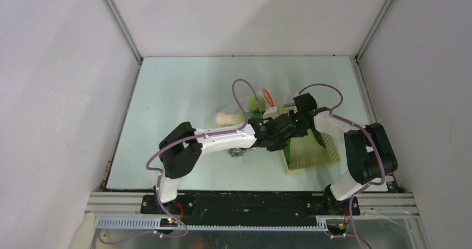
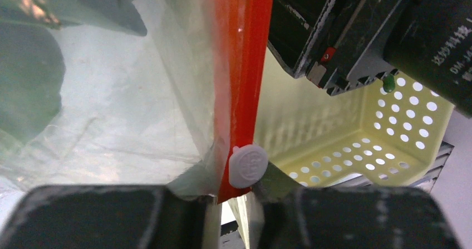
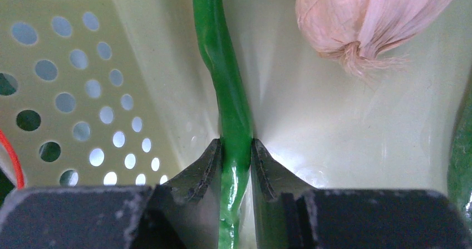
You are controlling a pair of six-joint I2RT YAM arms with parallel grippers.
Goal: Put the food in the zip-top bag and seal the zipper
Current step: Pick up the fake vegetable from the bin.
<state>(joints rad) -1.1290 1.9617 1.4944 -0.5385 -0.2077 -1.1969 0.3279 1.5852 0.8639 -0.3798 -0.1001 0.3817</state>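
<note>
The zip-top bag point(image 2: 122, 110) hangs clear and crinkly, and its orange-red zipper point(image 2: 242, 65) runs straight up from my left gripper point(image 2: 236, 190). That gripper is shut on the zipper's lower end, right at the white slider tab point(image 2: 248, 166). Dark green leaves point(image 2: 28, 71) show through the plastic. From above, the bag point(image 1: 253, 105) with a green apple point(image 1: 256, 102) inside lies just beyond both grippers. My right gripper point(image 3: 236, 154) is shut on a thin, twisted long green pepper point(image 3: 222, 65) inside the yellow basket.
The pale yellow perforated basket point(image 1: 320, 157) stands right of centre, under the right gripper point(image 1: 290, 118). A pinkish papery bulb point(image 3: 373, 15) lies in it. A pale round item point(image 1: 225, 117) sits in the left part of the bag. The right arm's black wrist point(image 2: 362, 32) hangs close beside the zipper.
</note>
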